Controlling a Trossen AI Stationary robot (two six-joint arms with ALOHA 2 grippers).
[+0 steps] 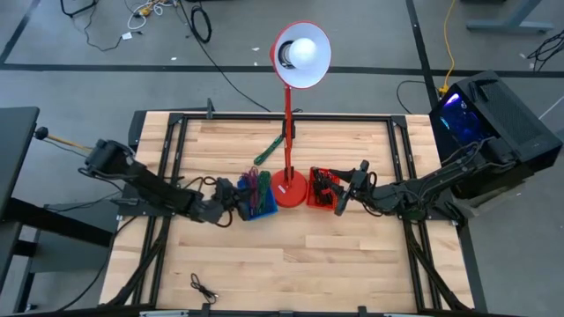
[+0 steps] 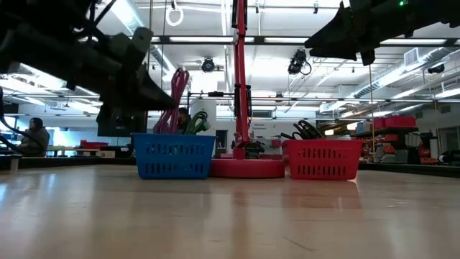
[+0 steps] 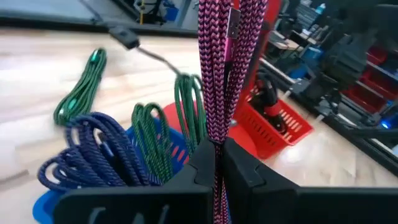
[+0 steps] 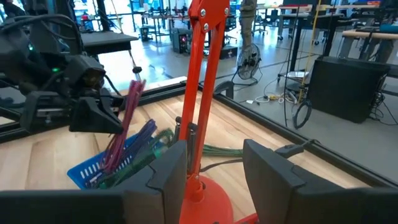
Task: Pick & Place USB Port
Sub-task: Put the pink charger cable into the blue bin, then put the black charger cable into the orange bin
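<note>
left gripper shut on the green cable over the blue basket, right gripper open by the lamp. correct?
Not quite. The left gripper is shut on the pink braided cable, not a green one, as the left wrist view shows. It is over the blue basket; the right gripper is open by the lamp.

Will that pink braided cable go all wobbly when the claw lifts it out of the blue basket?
Probably yes. The left claw is shut on the pink braided cable, a bundle of thin looped strands, so it will likely sag and sway. It looks light for its size. Its woven cover probably gives decent grip. It might snag the green cables beside it in the blue basket.
</note>
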